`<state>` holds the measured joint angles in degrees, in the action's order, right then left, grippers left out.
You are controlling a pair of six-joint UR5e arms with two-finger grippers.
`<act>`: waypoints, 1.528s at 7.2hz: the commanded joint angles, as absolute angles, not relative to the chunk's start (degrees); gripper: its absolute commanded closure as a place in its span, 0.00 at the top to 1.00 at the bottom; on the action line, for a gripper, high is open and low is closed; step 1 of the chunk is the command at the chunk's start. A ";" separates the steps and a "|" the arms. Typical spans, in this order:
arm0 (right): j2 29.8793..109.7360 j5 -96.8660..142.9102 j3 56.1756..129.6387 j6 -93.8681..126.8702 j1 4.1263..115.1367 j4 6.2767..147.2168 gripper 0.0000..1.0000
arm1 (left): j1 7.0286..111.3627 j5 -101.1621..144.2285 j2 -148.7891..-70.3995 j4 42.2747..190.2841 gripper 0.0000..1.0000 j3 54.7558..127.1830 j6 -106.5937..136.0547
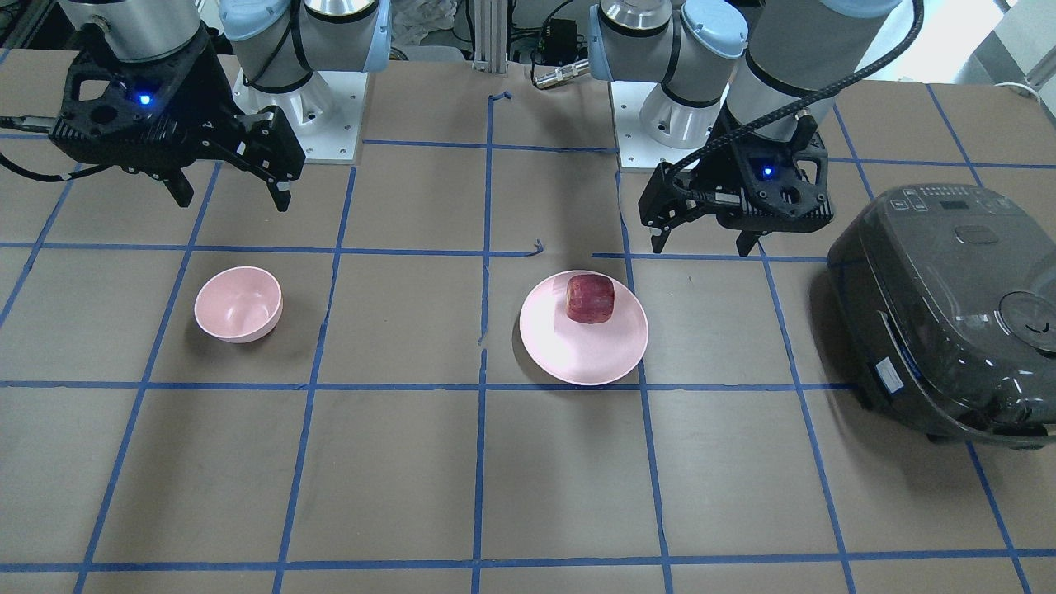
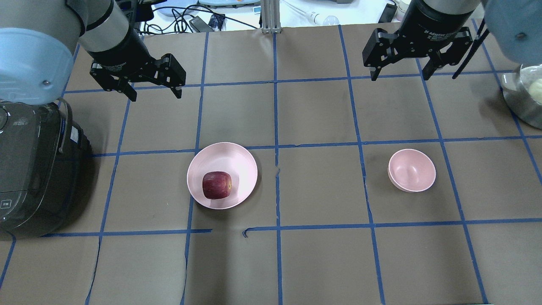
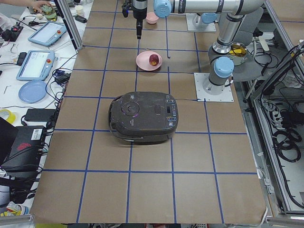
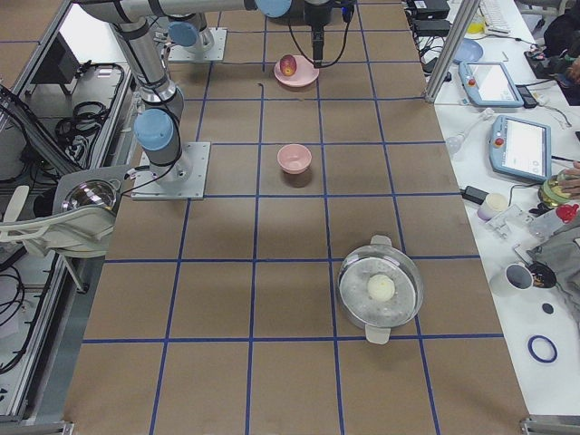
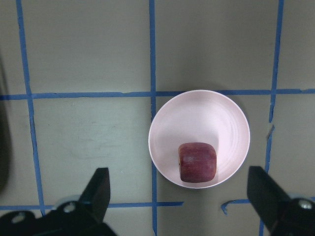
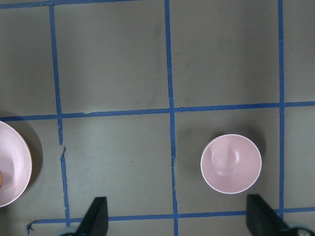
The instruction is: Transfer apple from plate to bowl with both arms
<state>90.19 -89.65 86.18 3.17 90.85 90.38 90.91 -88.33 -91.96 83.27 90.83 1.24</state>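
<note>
The dark red apple (image 2: pixel 217 185) lies on the flat pale pink plate (image 2: pixel 241 163), left of the table's middle in the overhead view; both also show in the front view, apple (image 1: pixel 591 298) on plate (image 1: pixel 577 355), and in the left wrist view, apple (image 5: pixel 197 162) on plate (image 5: pixel 197 118). The small pink bowl (image 2: pixel 411 170) stands empty to the right, also in the front view (image 1: pixel 238 304) and right wrist view (image 6: pixel 231 163). My left gripper (image 2: pixel 153 93) hangs open and empty above the table beyond the plate. My right gripper (image 2: pixel 399 76) hangs open and empty beyond the bowl.
A dark rice cooker (image 2: pixel 29 169) sits on the table's left side by my left arm. A steel pot (image 2: pixel 525 95) with a pale round thing inside stands at the far right edge. Blue tape lines grid the brown table.
</note>
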 commanded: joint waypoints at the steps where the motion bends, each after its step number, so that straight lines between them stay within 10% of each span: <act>1: 90.18 -89.65 86.13 3.16 90.88 90.44 1.00 | 91.23 -88.16 -92.89 83.23 1.00 91.75 2.80; 7: 90.35 -89.65 86.04 3.16 90.79 90.18 1.00 | 96.94 -88.25 -97.20 63.21 1.00 112.56 8.17; 11: 90.26 -89.65 86.04 3.16 90.79 90.17 1.00 | 98.96 -88.33 -101.15 61.79 1.00 113.29 12.13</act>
<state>90.34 -89.65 86.00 3.17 90.79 90.08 98.52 -88.27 -99.97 61.96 113.19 11.86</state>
